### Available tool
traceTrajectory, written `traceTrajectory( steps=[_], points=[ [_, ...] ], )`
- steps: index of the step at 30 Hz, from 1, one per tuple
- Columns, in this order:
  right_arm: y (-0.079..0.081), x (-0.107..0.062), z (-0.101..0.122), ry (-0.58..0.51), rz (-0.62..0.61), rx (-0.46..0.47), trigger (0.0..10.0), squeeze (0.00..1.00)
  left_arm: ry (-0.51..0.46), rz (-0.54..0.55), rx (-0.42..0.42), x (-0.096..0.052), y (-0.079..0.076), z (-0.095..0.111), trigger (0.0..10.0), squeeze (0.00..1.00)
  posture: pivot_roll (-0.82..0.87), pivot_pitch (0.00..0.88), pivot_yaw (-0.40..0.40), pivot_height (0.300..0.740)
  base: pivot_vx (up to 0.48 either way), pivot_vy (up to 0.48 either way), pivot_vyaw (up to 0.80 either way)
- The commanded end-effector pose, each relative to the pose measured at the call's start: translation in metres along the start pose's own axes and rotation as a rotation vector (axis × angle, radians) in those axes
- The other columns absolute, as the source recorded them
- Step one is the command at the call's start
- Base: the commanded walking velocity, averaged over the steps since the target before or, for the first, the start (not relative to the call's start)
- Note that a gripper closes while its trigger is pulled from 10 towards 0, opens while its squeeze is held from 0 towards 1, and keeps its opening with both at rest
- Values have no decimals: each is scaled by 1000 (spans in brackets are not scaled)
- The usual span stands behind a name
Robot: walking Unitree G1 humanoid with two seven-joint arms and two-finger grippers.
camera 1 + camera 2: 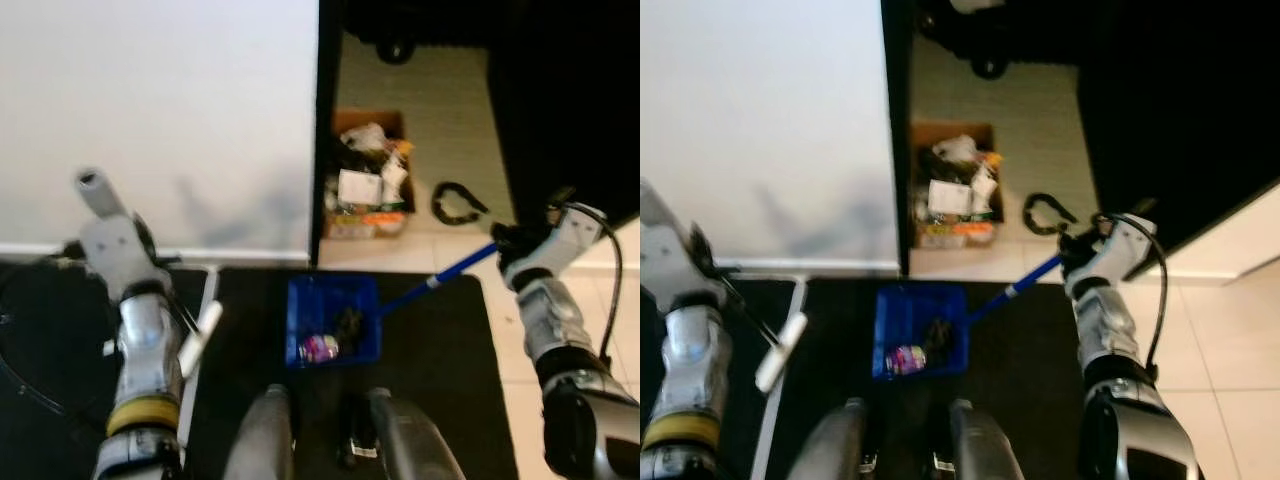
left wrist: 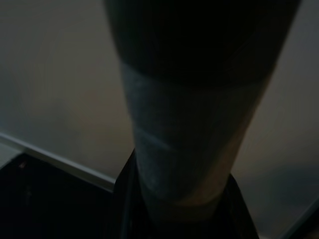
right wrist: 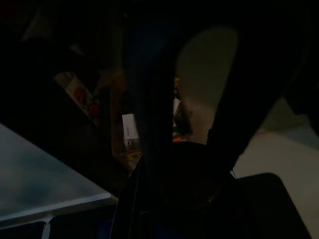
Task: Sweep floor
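A blue dustpan (image 1: 333, 320) lies on the black mat (image 1: 440, 380) in front of my feet. It holds a pink-and-purple scrap (image 1: 320, 348) and some dark debris. Its blue handle (image 1: 440, 277) slopes up to the right, where my right gripper (image 1: 510, 245) is shut on it. On the left, my left gripper (image 1: 100, 215) is raised in front of the white wall (image 1: 150, 120). It is shut on a grey tube, the broom handle (image 1: 92, 184), which is seen close up as a taped cylinder (image 2: 184, 149) in the left wrist view. The broom head is in view.
A cardboard box (image 1: 368, 175) crammed with rubbish stands on the pale tiles beyond the dustpan. A black curved cable (image 1: 455, 203) lies to its right. The white broom head slants beside my left arm. Dark furniture (image 1: 570, 90) fills the upper right.
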State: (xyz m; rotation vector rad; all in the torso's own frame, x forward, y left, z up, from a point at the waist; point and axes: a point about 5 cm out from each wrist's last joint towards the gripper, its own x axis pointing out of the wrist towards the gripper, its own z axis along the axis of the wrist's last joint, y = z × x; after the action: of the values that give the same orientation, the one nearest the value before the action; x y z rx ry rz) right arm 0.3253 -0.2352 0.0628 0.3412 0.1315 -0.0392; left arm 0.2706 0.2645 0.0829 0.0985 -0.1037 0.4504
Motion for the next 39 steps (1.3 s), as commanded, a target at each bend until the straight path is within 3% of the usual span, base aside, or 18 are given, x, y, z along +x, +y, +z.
traceTrajectory(
  steps=[1,7,37,38,39],
  points=[
    [1,1,4,-34,12,39,10000,0,-17,-1,11,-1,0,1,10000,0,54,100,-61,740,0,-480,550],
    [12,4,2,-22,64,42,10000,0,-12,14,11,-1,2,0,10000,0,55,96,-61,740,0,-480,800],
    [21,8,5,-29,113,38,10000,0,-1,63,22,1,13,-2,10000,0,57,99,-65,740,0,-480,800],
    [22,8,5,-39,117,44,10000,0,68,55,0,0,11,-10,10000,0,58,100,-65,740,0,0,0],
    [22,8,5,-39,117,44,10000,0,68,55,0,0,11,-10,10000,0,58,100,-65,740,0,0,0]
  ],
)
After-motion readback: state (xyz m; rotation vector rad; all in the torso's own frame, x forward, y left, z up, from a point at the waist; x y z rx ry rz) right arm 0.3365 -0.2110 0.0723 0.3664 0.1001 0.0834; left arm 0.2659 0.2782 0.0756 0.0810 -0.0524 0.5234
